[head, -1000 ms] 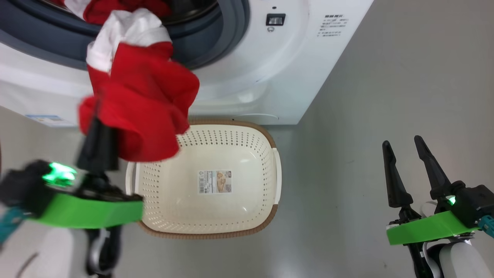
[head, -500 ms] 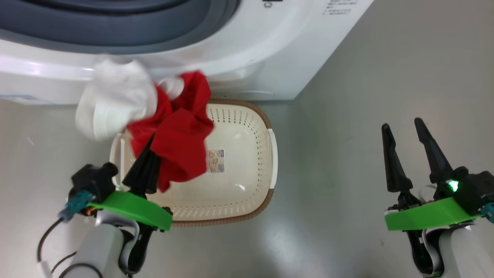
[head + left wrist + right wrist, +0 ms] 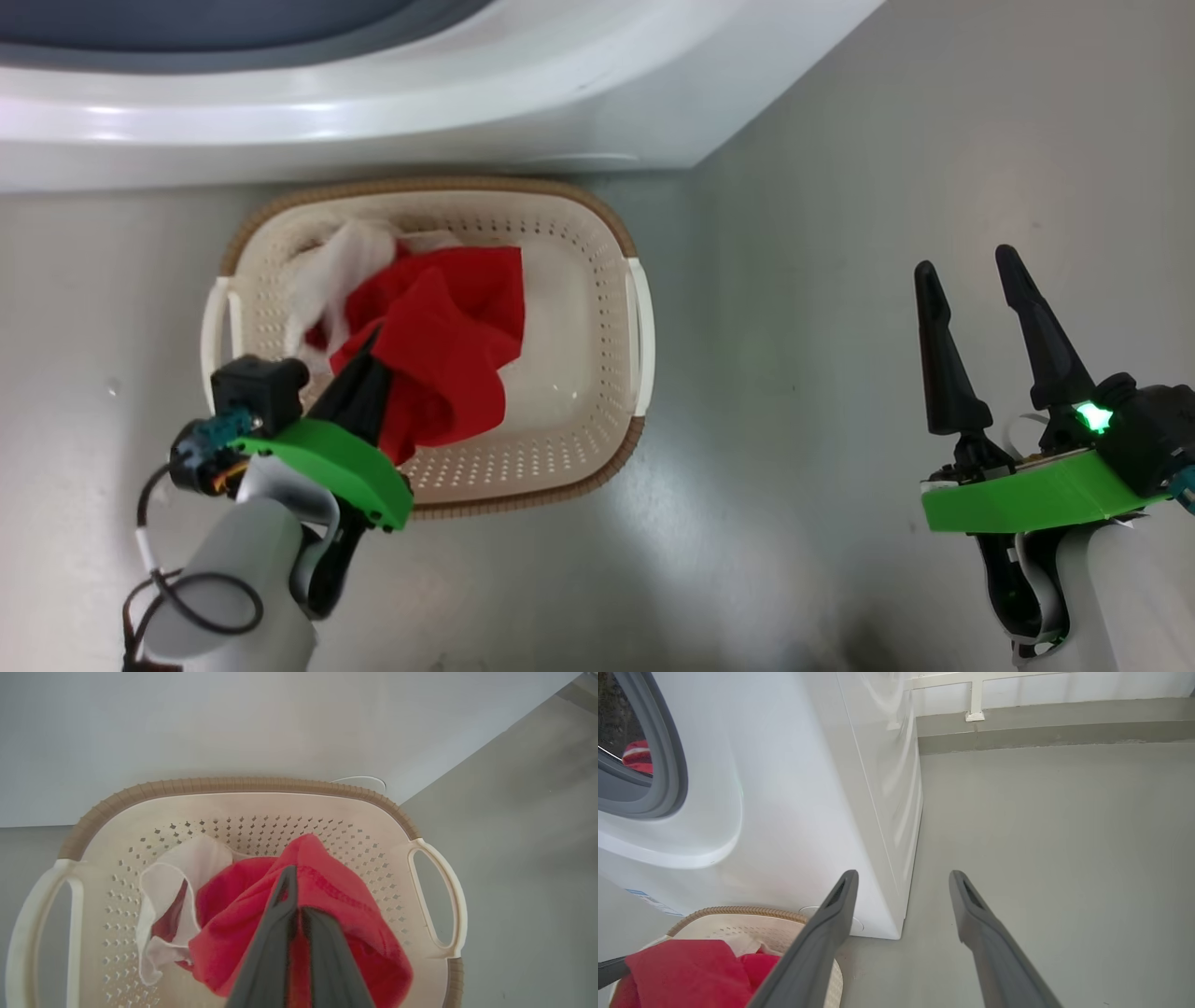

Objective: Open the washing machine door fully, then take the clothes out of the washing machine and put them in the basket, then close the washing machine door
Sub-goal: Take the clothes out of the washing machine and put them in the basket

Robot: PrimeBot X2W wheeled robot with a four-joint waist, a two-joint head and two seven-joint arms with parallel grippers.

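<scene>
Change: a second ago the clothes (image 3: pixel 448 345) hung from the left claw (image 3: pixel 375 336) high against the front of the washing machine (image 3: pixel 467 112), clear above the basket (image 3: pixel 611 233). Now they are down inside it. The head camera has tipped too, so the washer is a strip along the top edge.
Right claw (image 3: pixel 964 261): posed as before, fingers spread, nothing between them.
Left claw: clenched on a fold of red cloth. In the left wrist view its two fingers meet with red showing between them.
Edges: the basket's brown rim runs just beside the washer's foot, beyond the fingertips; whether they touch cannot be told. One white handle lies to each side of the claw, the left one close by its wrist.
Open room: bare grey floor (image 3: pixel 794 373) to the claw's right, between the basket and the right claw, and more behind the basket's near rim.
Clothes to claw: the red bulk drapes from the fingertips, ahead and to their right. The white part lies left of and beyond the tips, against the basket's far left wall.
</scene>
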